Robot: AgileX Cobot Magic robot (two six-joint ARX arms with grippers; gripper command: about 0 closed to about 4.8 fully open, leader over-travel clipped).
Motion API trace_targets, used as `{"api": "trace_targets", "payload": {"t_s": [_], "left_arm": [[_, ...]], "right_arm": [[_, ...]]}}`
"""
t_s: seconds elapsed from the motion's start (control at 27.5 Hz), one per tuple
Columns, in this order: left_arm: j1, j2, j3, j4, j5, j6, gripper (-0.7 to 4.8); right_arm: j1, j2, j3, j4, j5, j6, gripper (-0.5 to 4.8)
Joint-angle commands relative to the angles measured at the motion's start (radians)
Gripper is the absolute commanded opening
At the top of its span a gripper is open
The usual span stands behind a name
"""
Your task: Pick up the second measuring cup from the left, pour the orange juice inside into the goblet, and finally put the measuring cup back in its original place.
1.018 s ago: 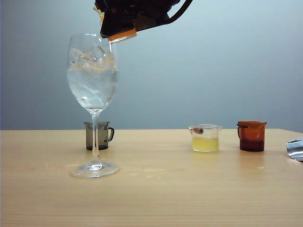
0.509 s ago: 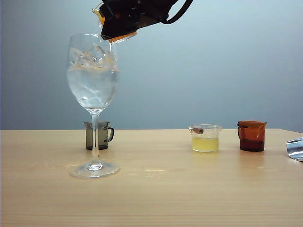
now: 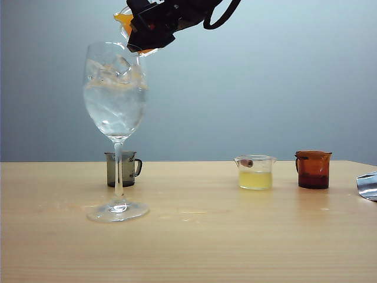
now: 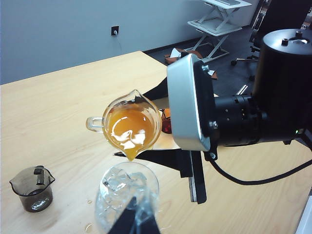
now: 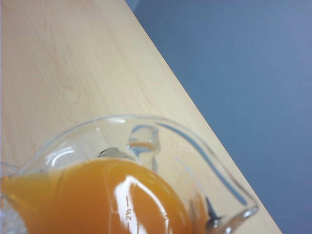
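Note:
My right gripper hangs at the top of the exterior view, shut on the second measuring cup, which it holds tilted just above the goblet's rim. The left wrist view shows that clear cup facing the camera, with the right gripper clamped on its sides. The orange juice fills it and reaches the pouring lip. In the right wrist view the juice fills the near part of the picture. The goblet stands upright on the table and holds ice and clear liquid. My left gripper hovers shut and empty near the goblet.
A smoky grey cup stands just behind the goblet's stem. A clear cup of pale yellow liquid and a reddish-brown cup stand to the right. A silvery object lies at the table's right edge.
The right wrist has rolled, tipping the measuring cup further over the goblet's rim. Its juice now shows higher and further left. The goblet and the other cups have not moved.

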Motion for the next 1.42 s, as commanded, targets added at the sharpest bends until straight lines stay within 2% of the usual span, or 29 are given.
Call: {"api": "trace_targets", "payload": {"t_s": [0.04,0.69,1.42], "left_arm": [[0.000,-0.002,0.004,0.004,0.007,-0.003,-0.06],[0.000,-0.002,0.004,0.004,0.007,-0.002,-0.06],[0.000,-0.002,0.004,-0.002,0.007,-0.002,-0.06]], "right_arm": [[0.003,-0.006,0.006,0.032,0.002,-0.011,0.49],[0.003,-0.006,0.006,0.037,0.003,-0.135,0.49],[0.004,-0.006,0.006,0.041,0.022,-0.219,0.49]]}}
